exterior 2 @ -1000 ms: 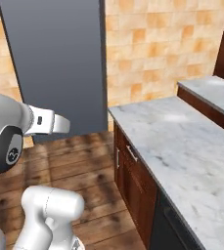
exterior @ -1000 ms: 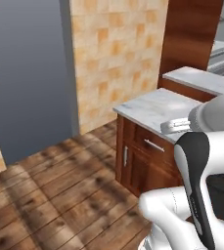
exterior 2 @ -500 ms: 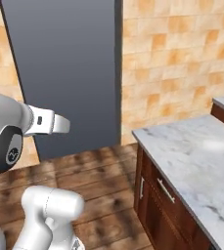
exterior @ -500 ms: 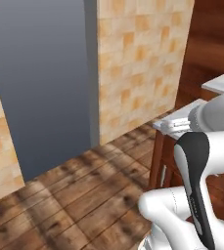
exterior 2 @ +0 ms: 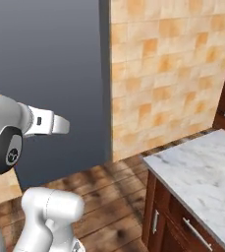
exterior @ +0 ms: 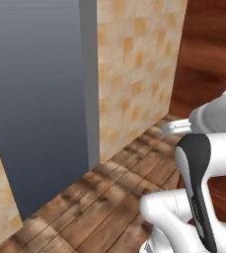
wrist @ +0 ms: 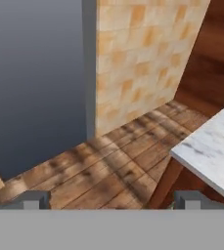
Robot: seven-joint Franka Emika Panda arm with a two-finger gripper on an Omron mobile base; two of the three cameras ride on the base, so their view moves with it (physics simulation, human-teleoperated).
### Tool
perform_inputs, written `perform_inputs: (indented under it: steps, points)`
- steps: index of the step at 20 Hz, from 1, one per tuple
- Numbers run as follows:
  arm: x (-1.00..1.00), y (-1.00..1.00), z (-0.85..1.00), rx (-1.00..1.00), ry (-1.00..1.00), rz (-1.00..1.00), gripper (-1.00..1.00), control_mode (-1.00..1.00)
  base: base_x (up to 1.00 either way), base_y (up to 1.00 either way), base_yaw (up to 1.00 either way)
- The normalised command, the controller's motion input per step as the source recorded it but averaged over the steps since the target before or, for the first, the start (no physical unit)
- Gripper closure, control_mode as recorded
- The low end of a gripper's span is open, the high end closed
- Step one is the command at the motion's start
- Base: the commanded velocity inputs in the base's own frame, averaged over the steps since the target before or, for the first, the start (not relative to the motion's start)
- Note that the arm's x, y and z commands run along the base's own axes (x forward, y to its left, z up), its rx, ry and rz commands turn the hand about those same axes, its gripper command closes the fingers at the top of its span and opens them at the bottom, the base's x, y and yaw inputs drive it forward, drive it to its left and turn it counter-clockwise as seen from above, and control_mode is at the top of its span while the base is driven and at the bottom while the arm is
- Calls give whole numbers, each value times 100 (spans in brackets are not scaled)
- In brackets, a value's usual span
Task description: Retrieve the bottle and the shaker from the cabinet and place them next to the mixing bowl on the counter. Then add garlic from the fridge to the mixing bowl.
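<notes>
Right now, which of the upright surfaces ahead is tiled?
The tan wall to the right of the flat dark grey panel; it shows a grid of orange-beige tiles, while the panel is smooth.

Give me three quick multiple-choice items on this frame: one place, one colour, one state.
1. In the right base view, the white marble countertop lies at:
A) lower right
B) upper left
C) top centre

2. The tall flat panel beside the tan tiled wall is:
A) red
B) dark grey
C) green

3. The pincer is:
A) shut on a bottle
B) shut, empty
C) open, empty

Answers:
1 A, the slab fills that corner above the brown wooden cabinet.
2 B, a plain slate-grey face.
3 C, the hand view shows its tips far apart with only wooden plank floor between.
</notes>
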Motion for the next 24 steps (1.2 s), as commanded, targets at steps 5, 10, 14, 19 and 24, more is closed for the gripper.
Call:
perform_inputs:
  steps: [5,10,14,19,24]
  points:
    - [0,0,0,0,0,0,-100,100,100,77,-46]
    - [0,0,0,0,0,0,-100,100,100,81,-50]
    - [0,0,0,0,0,0,-100,100,100,76,-55]
    - [0,0,0,0,0,0,-100,100,100,48,-52]
    - [0,0,0,0,0,0,-100,100,100,0,-57]
